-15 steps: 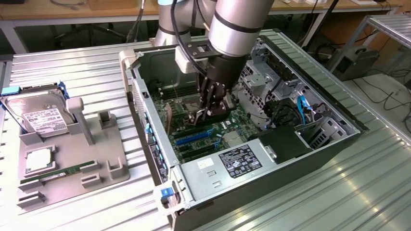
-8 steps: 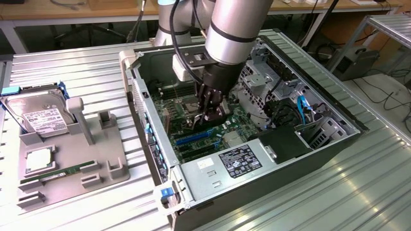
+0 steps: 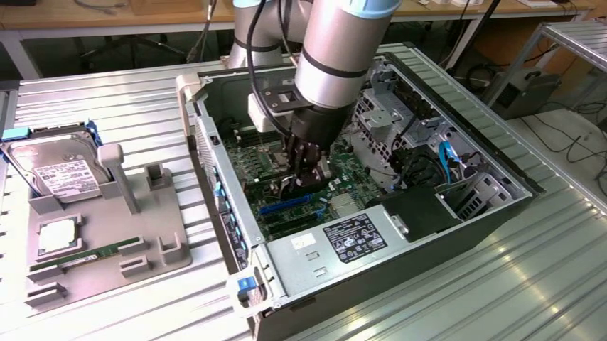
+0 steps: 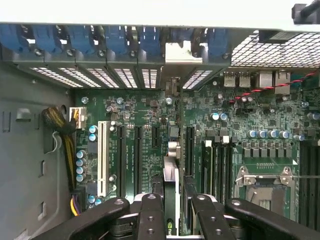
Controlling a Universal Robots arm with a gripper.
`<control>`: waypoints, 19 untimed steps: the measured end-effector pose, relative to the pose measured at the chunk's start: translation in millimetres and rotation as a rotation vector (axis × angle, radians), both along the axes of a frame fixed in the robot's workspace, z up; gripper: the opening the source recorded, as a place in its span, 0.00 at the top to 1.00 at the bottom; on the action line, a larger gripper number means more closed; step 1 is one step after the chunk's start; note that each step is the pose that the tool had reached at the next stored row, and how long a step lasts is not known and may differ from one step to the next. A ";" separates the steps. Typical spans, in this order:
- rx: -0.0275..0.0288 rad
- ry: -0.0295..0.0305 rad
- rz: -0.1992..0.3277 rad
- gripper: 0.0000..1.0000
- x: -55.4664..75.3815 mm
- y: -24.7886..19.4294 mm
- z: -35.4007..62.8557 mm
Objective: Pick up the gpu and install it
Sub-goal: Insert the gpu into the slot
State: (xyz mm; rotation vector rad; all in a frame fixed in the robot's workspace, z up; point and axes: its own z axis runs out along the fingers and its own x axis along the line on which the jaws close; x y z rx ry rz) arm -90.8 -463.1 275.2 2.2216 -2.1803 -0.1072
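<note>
Exterior view: the black-fingered gripper [image 3: 303, 174] reaches down into the open black computer case [image 3: 493, 206]. It is closed on the gpu [image 3: 296, 190], a flat black circuit card held on edge just above the green motherboard [image 3: 356, 181]. A silver hard drive [image 3: 62, 176] stands at nine o'clock from the case.

Wrist view: the fingers [image 4: 150, 217] clamp the gpu [image 4: 171, 187] edge-on, close over the black expansion slots [image 4: 189, 150].

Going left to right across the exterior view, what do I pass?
Hard drive → computer case slotted wall → gripper shut on the gpu over the motherboard → blue cable.
</note>
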 end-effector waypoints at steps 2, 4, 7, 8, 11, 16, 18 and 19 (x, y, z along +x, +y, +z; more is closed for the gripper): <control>0.0000 -0.0024 0.000 0.74 -0.1 0.0 -3.1; 0.0000 -0.0059 0.000 0.74 -0.1 0.0 -5.4; 0.0000 -0.0128 0.000 0.74 -1.6 0.0 -9.2; -0.0002 -0.0133 0.000 0.74 -2.6 0.0 -9.7; 0.0000 -0.0135 0.000 0.74 -3.9 0.0 -10.1; -0.0002 -0.0134 0.000 0.74 -4.7 0.0 -10.5; -0.0001 -0.0134 0.000 0.74 -4.8 0.0 -10.8; 0.0000 -0.0134 0.000 0.74 -4.9 0.0 -11.0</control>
